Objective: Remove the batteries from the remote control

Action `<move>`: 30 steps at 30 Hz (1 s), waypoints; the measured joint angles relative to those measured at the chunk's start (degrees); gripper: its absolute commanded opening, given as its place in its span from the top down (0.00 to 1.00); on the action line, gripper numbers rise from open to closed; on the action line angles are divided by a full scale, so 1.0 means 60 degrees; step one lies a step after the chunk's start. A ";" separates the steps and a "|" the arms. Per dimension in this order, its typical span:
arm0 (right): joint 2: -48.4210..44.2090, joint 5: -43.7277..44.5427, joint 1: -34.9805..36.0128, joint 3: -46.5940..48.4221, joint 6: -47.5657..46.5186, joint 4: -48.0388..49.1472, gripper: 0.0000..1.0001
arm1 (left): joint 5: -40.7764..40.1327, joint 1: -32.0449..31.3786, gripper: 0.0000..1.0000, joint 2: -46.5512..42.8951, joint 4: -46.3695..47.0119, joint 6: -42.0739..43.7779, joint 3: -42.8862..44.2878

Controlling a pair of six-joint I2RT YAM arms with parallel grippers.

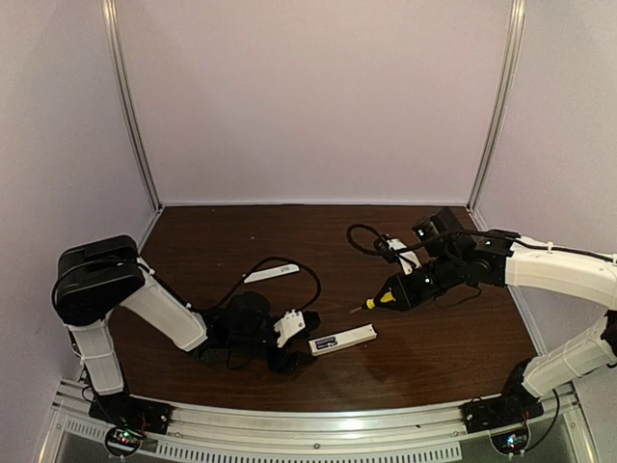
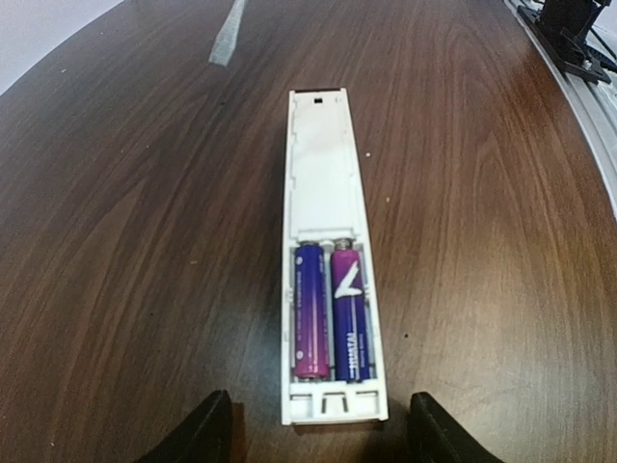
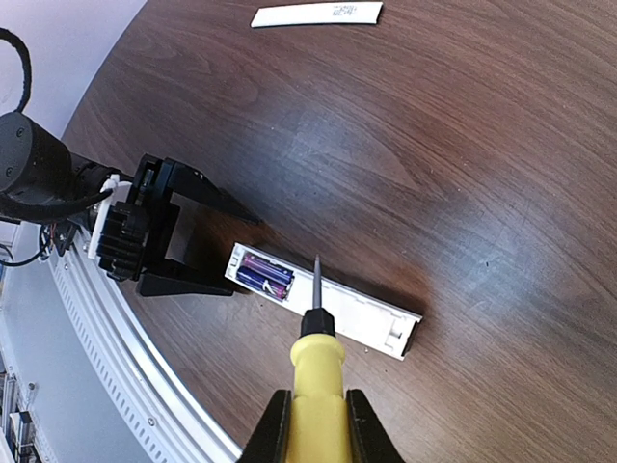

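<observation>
Near the middle of the table's [image 1: 241,231] near edge lies the remote control [image 1: 342,340], a slim white bar set at a slant. From above it shows only a dark patch at its left end. The left wrist view is what shows its back is uncovered [image 2: 333,260]: the batteries [image 2: 333,323] sit side by side in the open bay at the end nearest that camera, glossy purple, the right one with a white mark, and the rest of the shell is plain white. The left gripper [image 2: 318,439] has its fingers apart on either side of that end, with bare wood visible between each finger and the shell. The right wrist view shows the same gripper [image 3: 236,253] from the far side, the remote [image 3: 328,304] and the batteries [image 3: 265,275]. It also shows the right gripper [image 3: 316,429] clamped on the yellow handle of a screwdriver [image 3: 316,371], its tip over the remote just beside the bay. I cannot tell whether it touches. The overhead view places the tool [image 1: 381,301] and its gripper [image 1: 410,286] just right of the remote. The cover strip [image 1: 273,274] lies well apart, toward the left.
</observation>
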 measured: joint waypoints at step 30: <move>0.0047 0.0000 0.0000 0.0000 0.0004 0.0131 1.00 | -0.0138 0.0000 0.55 0.0412 0.0397 -0.0331 0.0186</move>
